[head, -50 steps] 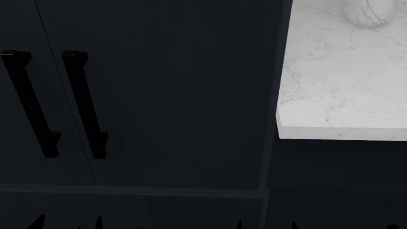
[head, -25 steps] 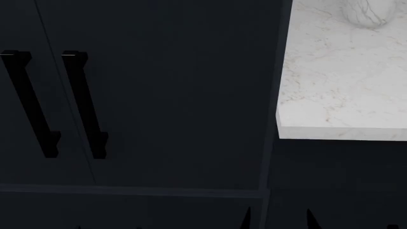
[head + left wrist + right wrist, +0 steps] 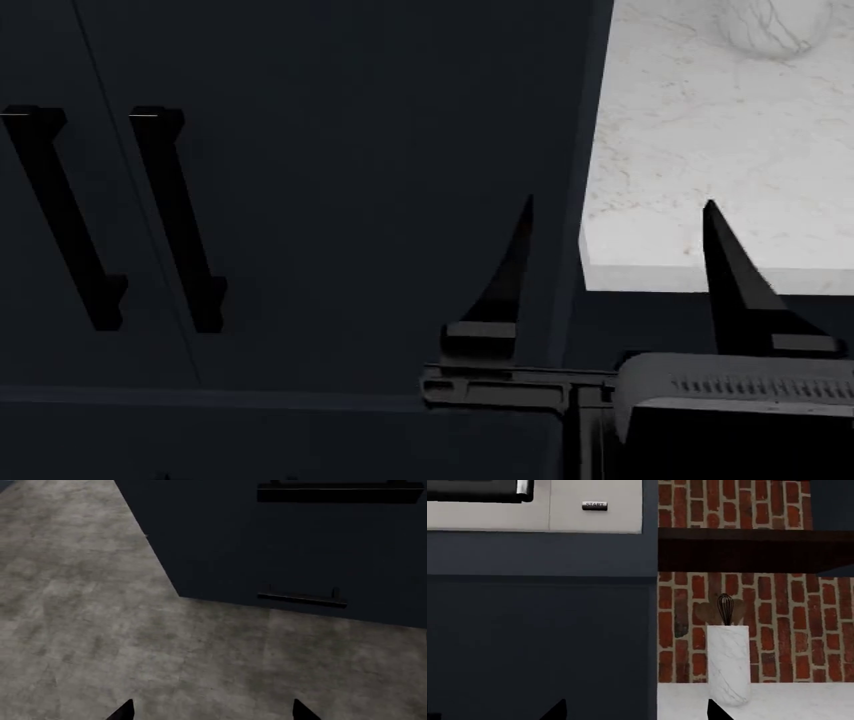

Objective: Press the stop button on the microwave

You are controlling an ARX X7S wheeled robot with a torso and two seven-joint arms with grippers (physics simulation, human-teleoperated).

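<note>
A white marble utensil holder [image 3: 728, 662] stands on the white marble worktop [image 3: 774, 702], with the stainless-steel microwave [image 3: 597, 517] at its ten o'clock.

right tool [image 3: 614, 260] raised, prongs spread — left tool [image 3: 212, 712] agape

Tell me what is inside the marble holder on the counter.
The marble holder holds a whisk and wooden utensils; only their tops show. Handles and anything lower are hidden by its wall.

Probably a kitchen: microwave [image 3: 534, 505], marble counter [image 3: 721, 150], whisk [image 3: 725, 609].
</note>
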